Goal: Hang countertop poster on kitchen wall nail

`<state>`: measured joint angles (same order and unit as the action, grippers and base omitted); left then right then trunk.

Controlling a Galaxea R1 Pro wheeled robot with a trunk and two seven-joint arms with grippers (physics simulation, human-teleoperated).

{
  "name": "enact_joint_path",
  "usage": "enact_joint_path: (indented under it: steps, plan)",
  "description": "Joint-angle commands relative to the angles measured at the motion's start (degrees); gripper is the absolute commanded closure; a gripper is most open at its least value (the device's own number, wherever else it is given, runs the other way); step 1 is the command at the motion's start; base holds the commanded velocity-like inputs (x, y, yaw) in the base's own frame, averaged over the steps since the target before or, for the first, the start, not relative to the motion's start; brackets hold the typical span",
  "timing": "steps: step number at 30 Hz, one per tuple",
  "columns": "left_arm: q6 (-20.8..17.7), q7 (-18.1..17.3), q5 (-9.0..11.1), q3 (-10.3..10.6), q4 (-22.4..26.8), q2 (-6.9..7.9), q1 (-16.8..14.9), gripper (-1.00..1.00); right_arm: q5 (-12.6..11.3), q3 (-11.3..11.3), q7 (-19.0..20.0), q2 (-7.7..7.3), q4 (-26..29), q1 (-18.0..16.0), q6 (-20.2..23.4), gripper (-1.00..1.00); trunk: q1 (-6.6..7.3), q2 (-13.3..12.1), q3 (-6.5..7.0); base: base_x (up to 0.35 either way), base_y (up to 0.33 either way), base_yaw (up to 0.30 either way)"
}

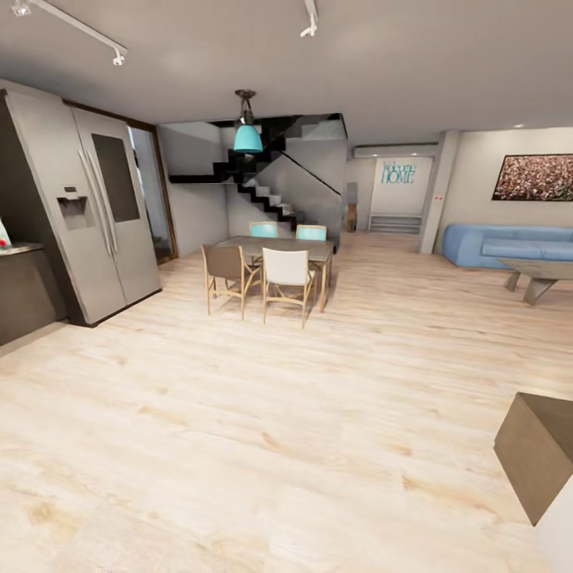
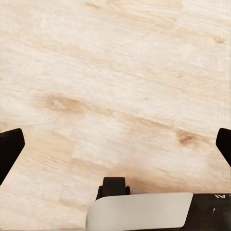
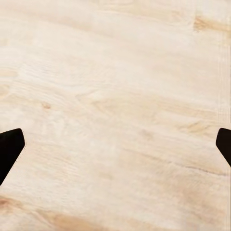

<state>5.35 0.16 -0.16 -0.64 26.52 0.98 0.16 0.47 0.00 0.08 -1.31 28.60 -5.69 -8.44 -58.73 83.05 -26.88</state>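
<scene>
Pretty much nothing is done yet: both the left gripper and right gripper are spread wide over pale wooden plank floor with nothing held, the poster isn't spotted anywhere, and just a sliver of grey kitchen countertop is seen beside the steel double-door fridge.

The head camera looks level across an open room, over pale wood floor toward a dining table, with a fridge at the left edge. Both wrist cameras face straight down, close to that same floor, black fingertips framing each view.
</scene>
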Motion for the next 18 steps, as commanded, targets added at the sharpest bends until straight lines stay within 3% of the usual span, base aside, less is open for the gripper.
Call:
enact_joint_path:
  steps: [1,9,14,18]
  plan:
    - [0.1,0.0,0.0,-0.1,0.0,-0.01,0.0,-1.0,0.1,0.0,0.0,-0.01,0.0,0.0,-0.2,-1.0,0.0,0.0,-0.05,0.0,0.0,0.294]
    - [0.1,0.0,0.0,-0.1,0.0,-0.02,0.0,-1.0,0.1,0.0,0.0,-0.01,0.0,0.0,-0.2,-1.0,0.0,0.0,-0.06,0.0,-0.005,0.289]
    - [0.1,0.0,0.0,-0.1,0.0,-0.02,0.0,-1.0,0.1,0.0,0.0,-0.01,0.0,0.0,-0.2,-1.0,0.0,0.0,-0.07,0.0,-0.235,0.102]
    - [0.1,0.0,0.0,-0.1,0.0,-0.02,0.0,-1.0,0.1,0.0,0.0,-0.01,0.0,0.0,-0.2,-1.0,0.0,0.0,-0.07,0.0,-0.109,0.254]
